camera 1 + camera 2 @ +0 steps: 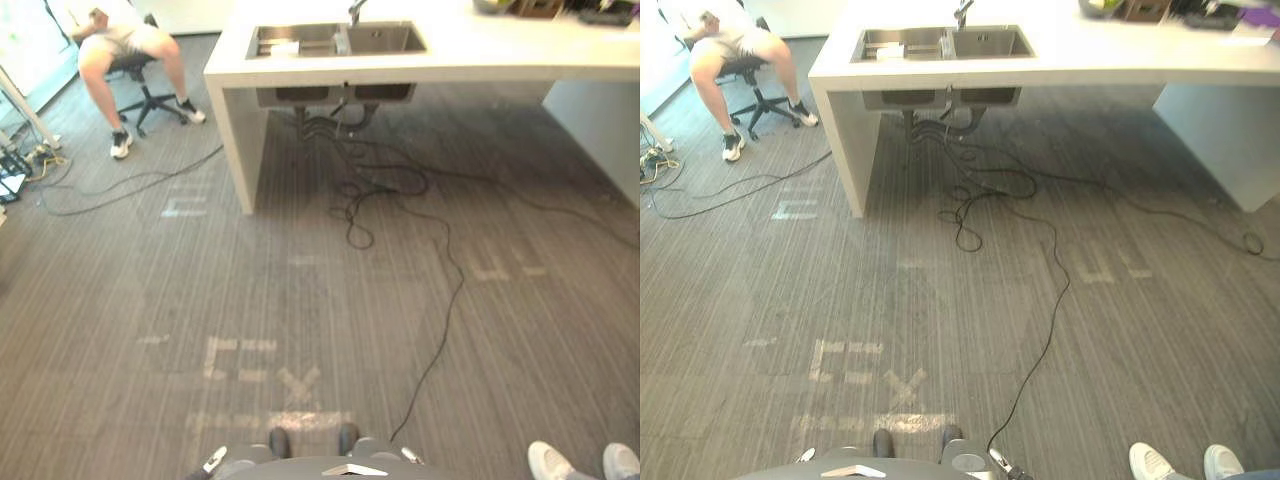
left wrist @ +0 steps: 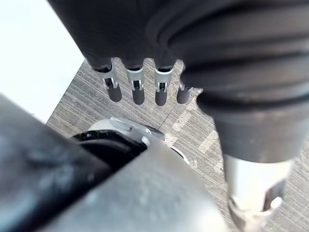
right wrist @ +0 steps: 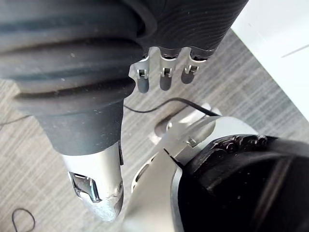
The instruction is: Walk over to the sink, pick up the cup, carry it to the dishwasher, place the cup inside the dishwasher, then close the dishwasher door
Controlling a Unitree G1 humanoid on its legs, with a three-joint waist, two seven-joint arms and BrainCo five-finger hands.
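Note:
A steel double sink (image 1: 342,42) sits in a white counter (image 1: 470,50) far ahead of me, across the carpet. A small pale object (image 1: 285,47) lies in the sink's left basin; I cannot tell what it is. My left hand (image 2: 138,89) hangs beside my body over the carpet, fingers straight and holding nothing. My right hand (image 3: 164,77) hangs the same way on the other side, fingers straight, thumb (image 3: 96,188) apart, nothing in it.
Black cables (image 1: 380,185) trail from under the sink across the grey carpet towards me. A person sits on an office chair (image 1: 140,75) at the far left. Another person's white shoes (image 1: 555,462) stand close at my right. Faded tape marks (image 1: 240,360) lie on the floor ahead.

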